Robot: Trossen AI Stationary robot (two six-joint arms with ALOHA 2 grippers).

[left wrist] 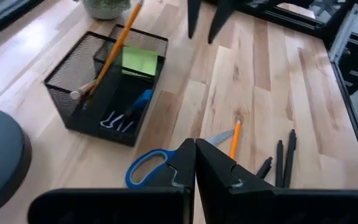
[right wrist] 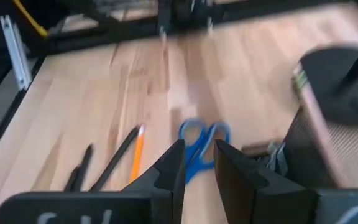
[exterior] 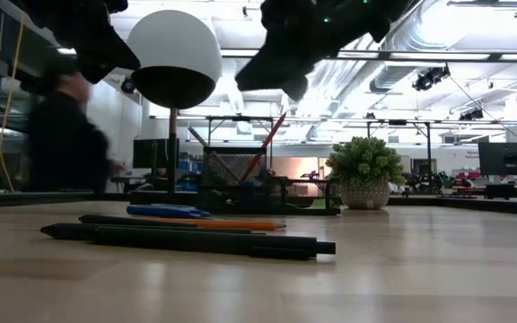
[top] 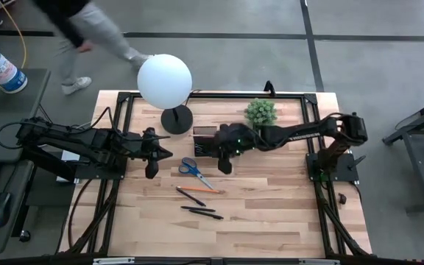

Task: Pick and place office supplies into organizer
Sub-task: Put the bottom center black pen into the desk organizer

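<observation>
Right gripper [top: 225, 168] hovers empty beside the organizer [top: 205, 141], scissors [top: 192, 169] next in line.

Right jaws part open, nothing between them, pointed down at the blue-handled scissors lying centre frame in the high view, just left of the gripper; likely lining up a pick. Left gripper [top: 150, 171] waits left of centre, jaws fully shut, empty. Organizer sits upper centre, beside the lamp base [top: 176, 118]; already holds an orange pencil [left wrist: 106, 55] leaning out, a lime sticky-note pad [left wrist: 139, 60], and clips. Still on the table below the scissors: another orange pencil [top: 199, 190] and black pens [top: 201, 213]. White lamp globe [top: 165, 80] sits up and left of the organizer, potted plant [top: 260, 112] to its right; both crowd drop-in approaches. A person walks past at upper left, off the table.
</observation>
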